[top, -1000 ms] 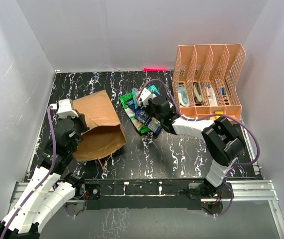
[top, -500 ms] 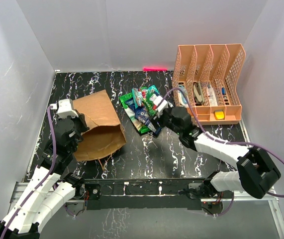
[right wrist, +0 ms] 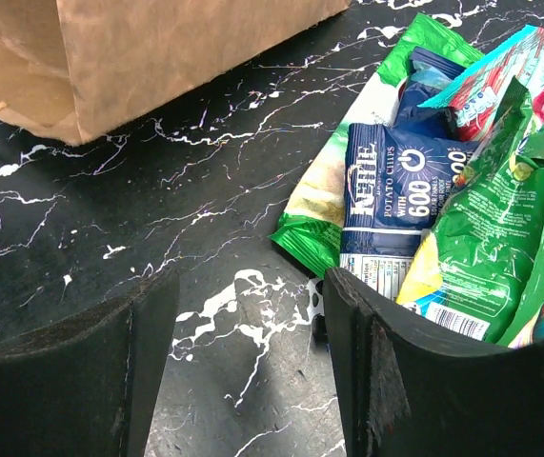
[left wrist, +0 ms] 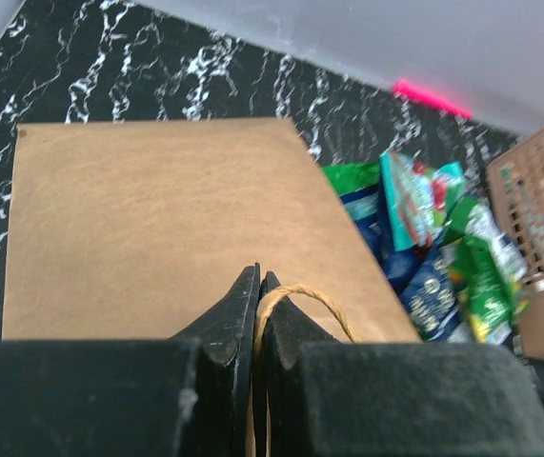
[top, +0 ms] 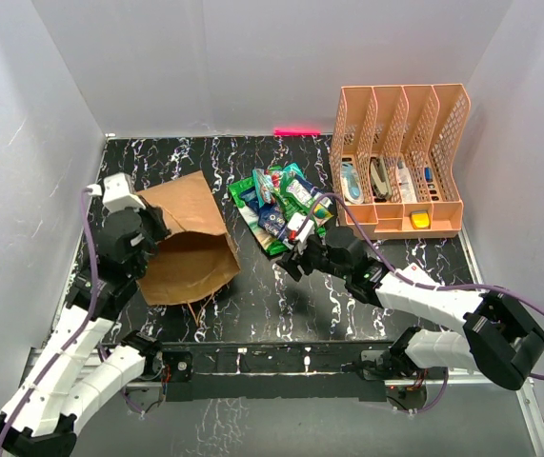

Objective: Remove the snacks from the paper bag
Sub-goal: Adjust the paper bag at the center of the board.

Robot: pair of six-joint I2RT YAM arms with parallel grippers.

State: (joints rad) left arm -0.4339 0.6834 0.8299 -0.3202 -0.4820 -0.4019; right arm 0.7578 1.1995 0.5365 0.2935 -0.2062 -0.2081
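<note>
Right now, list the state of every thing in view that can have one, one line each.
paper bag: on its side, mouth open.
left gripper: shut on the paper bag's handle.
right gripper: open, empty, beside the snacks.
snacks: outside the paper bag, heaped on the table.
file organiser: upright, items in its slots.

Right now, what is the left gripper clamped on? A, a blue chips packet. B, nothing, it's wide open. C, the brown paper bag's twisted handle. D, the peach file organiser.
C: in the left wrist view the left gripper is shut, with the twisted handle of the paper bag pinched between its fingers.
</note>
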